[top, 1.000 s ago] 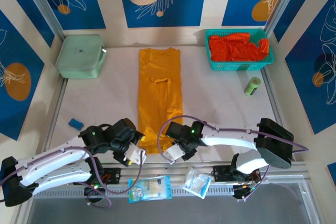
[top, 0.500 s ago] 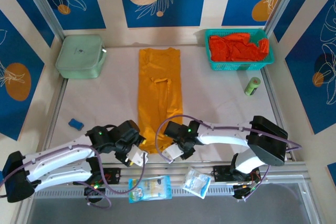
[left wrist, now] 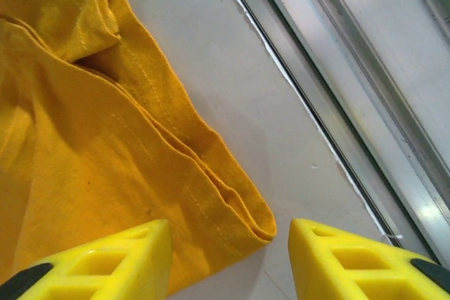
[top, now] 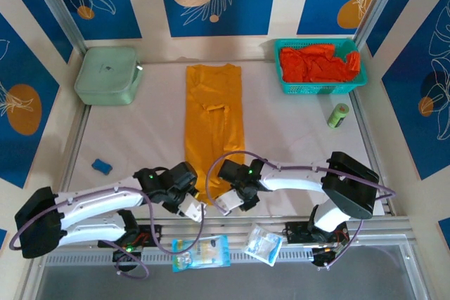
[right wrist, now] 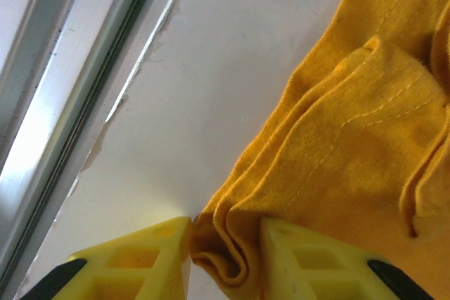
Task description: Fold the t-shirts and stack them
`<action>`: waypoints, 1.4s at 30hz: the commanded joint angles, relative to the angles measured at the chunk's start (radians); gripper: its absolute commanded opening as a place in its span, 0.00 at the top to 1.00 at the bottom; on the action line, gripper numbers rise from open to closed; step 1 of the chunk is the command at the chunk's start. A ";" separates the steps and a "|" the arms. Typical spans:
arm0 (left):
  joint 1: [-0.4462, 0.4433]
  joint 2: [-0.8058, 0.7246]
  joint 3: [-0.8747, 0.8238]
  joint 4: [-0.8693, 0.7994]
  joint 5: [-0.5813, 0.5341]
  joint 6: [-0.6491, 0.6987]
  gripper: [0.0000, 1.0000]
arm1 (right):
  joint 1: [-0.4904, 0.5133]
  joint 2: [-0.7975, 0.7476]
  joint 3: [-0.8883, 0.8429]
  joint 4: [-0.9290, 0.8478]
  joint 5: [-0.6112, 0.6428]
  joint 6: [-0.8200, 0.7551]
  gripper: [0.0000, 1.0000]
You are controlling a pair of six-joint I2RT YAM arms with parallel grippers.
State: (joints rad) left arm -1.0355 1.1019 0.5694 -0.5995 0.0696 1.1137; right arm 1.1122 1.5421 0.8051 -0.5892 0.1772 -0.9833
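Note:
The mustard-yellow t-shirt lies folded into a long strip down the middle of the table. Its near end sits between my two grippers. My left gripper stands open around the near left corner of the shirt; the left finger rests over the cloth and the right finger is apart from it. My right gripper is closing on the near right corner, with a bunched fold of the shirt's hem between its fingers. Red-orange t-shirts lie crumpled in the teal basket.
A pale green lidded box stands at the back left. A green can lies right of the shirt and a small blue object left of it. Two plastic packets rest on the metal rail along the near edge.
Both grippers have moved inward onto the shirt's near corners. The left jaws have narrowed around the left corner, and the right jaws are closing on the hem fold.

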 commanded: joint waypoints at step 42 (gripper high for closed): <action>0.103 0.301 -0.022 0.322 -0.088 0.120 1.00 | 0.025 -0.108 -0.020 -0.035 -0.010 0.063 0.94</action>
State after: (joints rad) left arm -0.9489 1.3388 0.5972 -0.5327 0.1192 1.2106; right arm 1.1313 1.4742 0.8009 -0.5987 0.1814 -0.9283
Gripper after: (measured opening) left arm 0.057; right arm 0.087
